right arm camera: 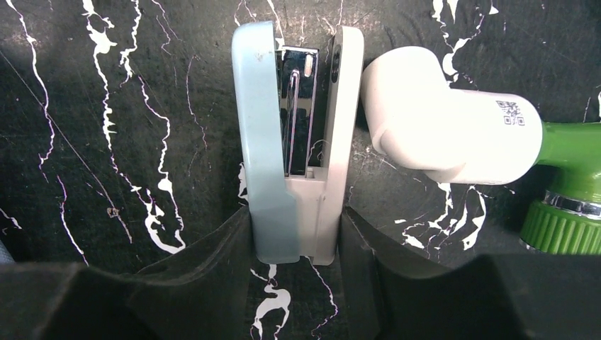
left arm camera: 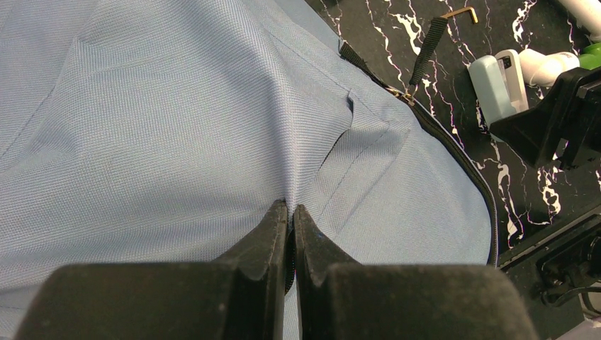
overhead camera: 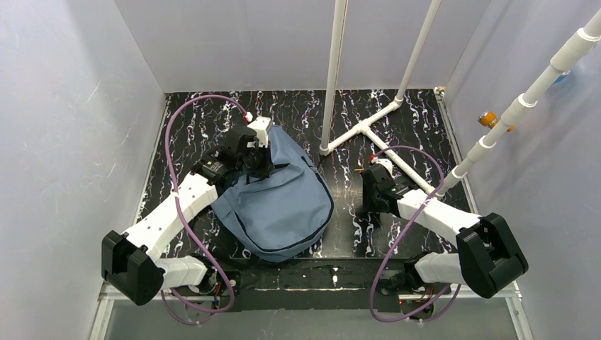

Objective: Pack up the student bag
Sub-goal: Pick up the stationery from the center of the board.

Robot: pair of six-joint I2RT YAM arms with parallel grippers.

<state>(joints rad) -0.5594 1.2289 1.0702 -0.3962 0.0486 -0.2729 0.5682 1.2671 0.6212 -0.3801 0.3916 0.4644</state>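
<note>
The student bag (overhead camera: 276, 205) is on the black marbled table with its upper part held up, a slate-blue backpack with a dark zipper line along its edge. My left gripper (overhead camera: 259, 159) sits at its upper part, shut on a pinched fold of the blue fabric (left arm camera: 177, 127) by the zipper; the fingertips (left arm camera: 291, 207) almost touch. My right gripper (right arm camera: 295, 216) is down on the table right of the bag. Its fingers press both sides of the rear end of a pale blue and white stapler (right arm camera: 298, 134), which lies on the table.
A white and green bottle-like object (right arm camera: 453, 134) lies against the stapler's right side. A white pipe frame (overhead camera: 368, 131) stands behind the right arm. A dark bag strap (left arm camera: 429, 46) trails on the table. Grey walls enclose the table on three sides.
</note>
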